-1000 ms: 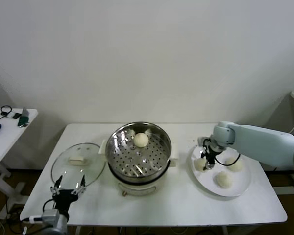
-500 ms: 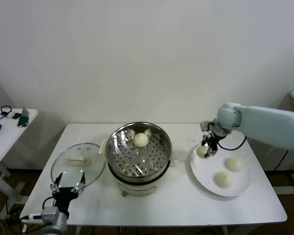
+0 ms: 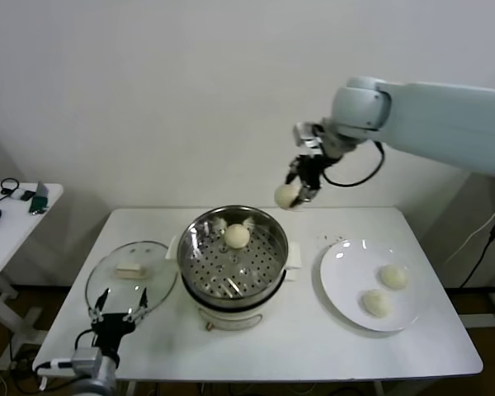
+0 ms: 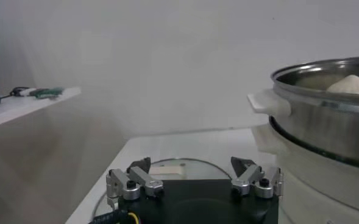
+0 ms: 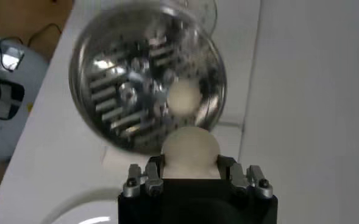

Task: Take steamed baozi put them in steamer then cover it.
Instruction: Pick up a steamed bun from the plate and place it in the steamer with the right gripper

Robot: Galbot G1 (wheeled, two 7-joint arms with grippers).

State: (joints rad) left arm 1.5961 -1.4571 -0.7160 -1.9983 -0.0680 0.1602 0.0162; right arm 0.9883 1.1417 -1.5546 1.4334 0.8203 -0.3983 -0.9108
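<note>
Right pincer [image 3: 297,191] pinches a baozi [image 3: 286,195] high above the steamer [image 3: 233,256] rim; left pincer [image 3: 115,307] spread.

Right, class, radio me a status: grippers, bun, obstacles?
Right gripper shut on bun, high by steamer rim. Left gripper open, idle near lid. Nothing blocking the steamer.

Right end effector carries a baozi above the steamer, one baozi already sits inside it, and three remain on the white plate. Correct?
Not quite: the head view shows two baozi on the white plate, not three. The rest holds: the right end effector carries a baozi above the steamer, with one inside.
</note>
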